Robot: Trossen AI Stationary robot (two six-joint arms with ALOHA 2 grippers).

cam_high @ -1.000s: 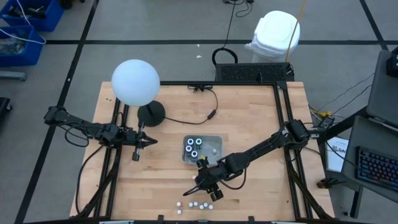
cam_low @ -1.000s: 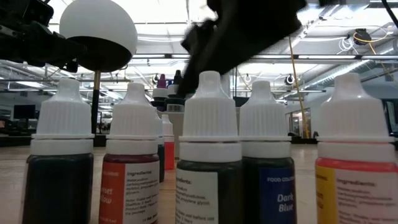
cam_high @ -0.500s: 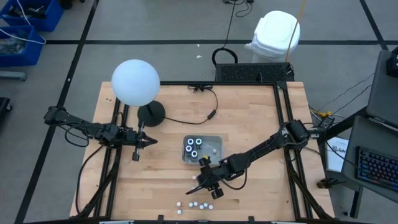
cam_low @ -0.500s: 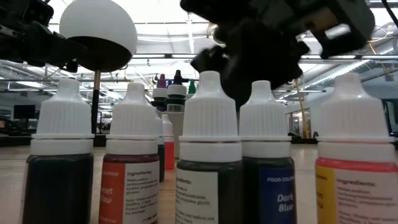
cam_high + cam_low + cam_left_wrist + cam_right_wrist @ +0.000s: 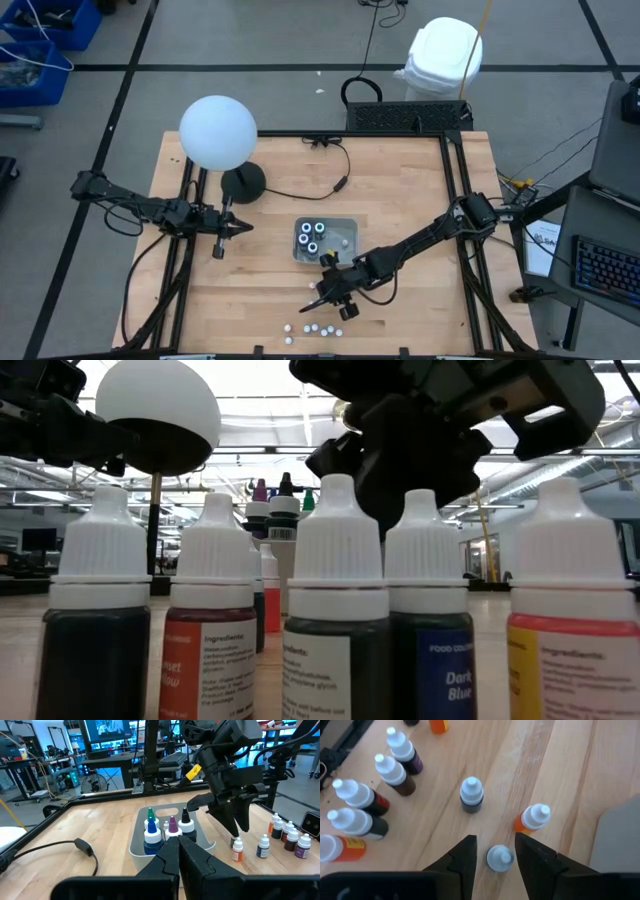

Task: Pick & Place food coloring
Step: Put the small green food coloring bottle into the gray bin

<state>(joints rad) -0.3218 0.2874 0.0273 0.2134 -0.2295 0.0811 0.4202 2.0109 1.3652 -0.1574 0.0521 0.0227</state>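
So the food coloring was split up: a few bottles [image 5: 152,831] with coloured tips stood in the clear tray [image 5: 325,238] around the middle of the overhead frame, and a loose row of white-capped bottles [image 5: 312,329] sat on the bench [image 5: 420,180] near the bottom centre. In the table-level shot five of them [image 5: 337,600] filled the foreground, labels facing the camera, one reading dark blue. The right hand [image 5: 494,856] was low over the bench just below and left of the tray in the overhead frame, fingers apart and straddling one small bottle [image 5: 499,858] with a pale cap; they didn't look like they'd clamped on it, so nothing was actually gripped. Right next to it stood an orange-bodied bottle [image 5: 531,818] and a dark one [image 5: 471,795], both upright. More bottles lined the upper left of that wrist frame. The left hand [image 5: 240,227] hung over the bench at centre left of the overhead frame, well away from the tray, pinched shut with nothing in it. A lamp with a big white globe [image 5: 218,132] stood at upper left, its cord [image 5: 310,190] trailing across the wood.
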